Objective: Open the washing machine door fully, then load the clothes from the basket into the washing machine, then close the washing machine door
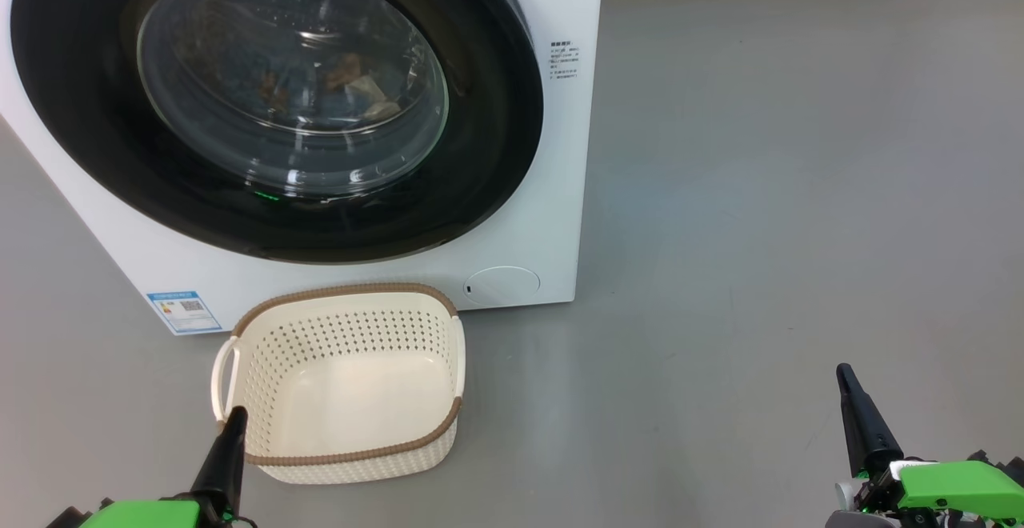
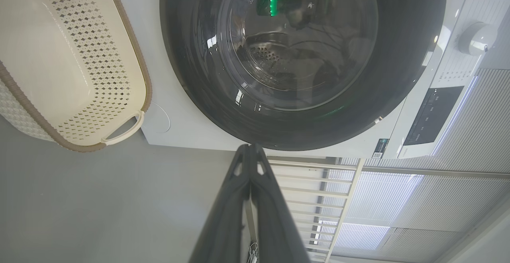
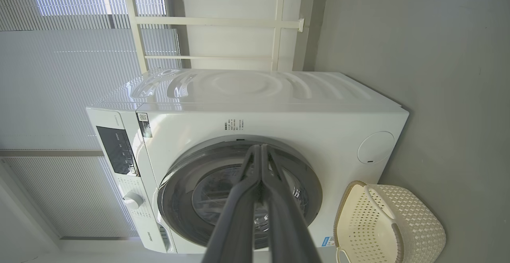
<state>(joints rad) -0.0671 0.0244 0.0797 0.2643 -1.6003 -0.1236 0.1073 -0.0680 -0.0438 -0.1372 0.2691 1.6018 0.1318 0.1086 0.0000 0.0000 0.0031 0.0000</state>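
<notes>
**Door shut, laundry behind the glass, both grippers closed**

The white boxy front-loading washing machine [image 1: 560, 192] stands on the grey floor [image 1: 760, 192]. Its large round glossy black door [image 1: 80, 112] lies flush against the front. Through the bulging clear window, crumpled clothes [image 1: 344, 80] in brownish and pale tones rest low in the drum; their prints are too dim to make out.

Just in front of the machine, below the door, sits the small cream perforated plastic basket [image 1: 344, 336] with its brown woven-look rim, and its pale bottom is bare. A blue label sticker [image 1: 184, 312] is at the machine's lower left corner and a round flap [image 1: 502, 285] at its lower right.

The left gripper [image 1: 234, 416] hovers beside the basket's near left corner, its dark fingers pressed together and gripping nothing. The right gripper [image 1: 844, 372], likewise closed and holding nothing, hangs over the floor well apart from the basket.
</notes>
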